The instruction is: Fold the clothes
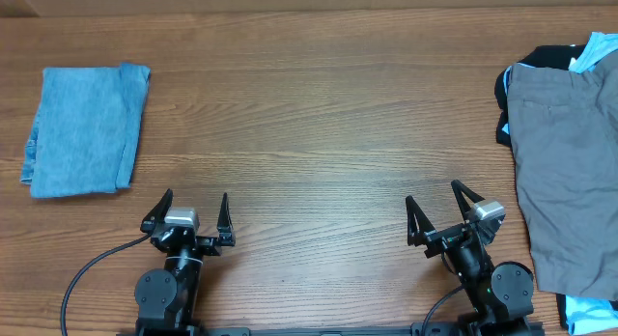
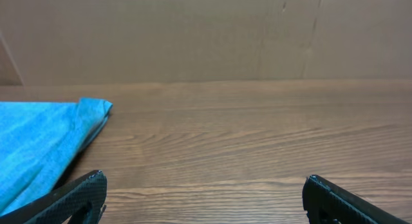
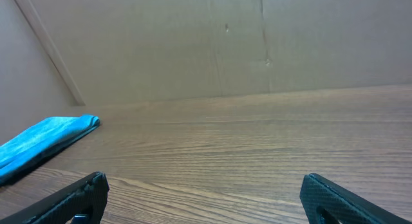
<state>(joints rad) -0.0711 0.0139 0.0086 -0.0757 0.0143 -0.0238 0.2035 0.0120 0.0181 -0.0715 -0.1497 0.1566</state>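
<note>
Folded light-blue jeans [image 1: 85,131] lie flat at the table's far left; they also show in the left wrist view [image 2: 38,143] and the right wrist view [image 3: 45,139]. At the right edge grey trousers [image 1: 568,172] lie spread over a black garment [image 1: 541,61] and a pale-blue garment [image 1: 597,51]. My left gripper [image 1: 193,210] stands open near the front edge, right of and nearer than the jeans, nothing between its fingers [image 2: 80,195]. My right gripper [image 1: 433,212] is open too, left of the grey trousers, and empty.
The wooden table [image 1: 319,114] stretches between the two piles. A plain beige wall [image 2: 206,31] rises behind its far edge. A black cable [image 1: 92,273] trails from the left gripper. More pale-blue cloth [image 1: 589,312] pokes out at the front right corner.
</note>
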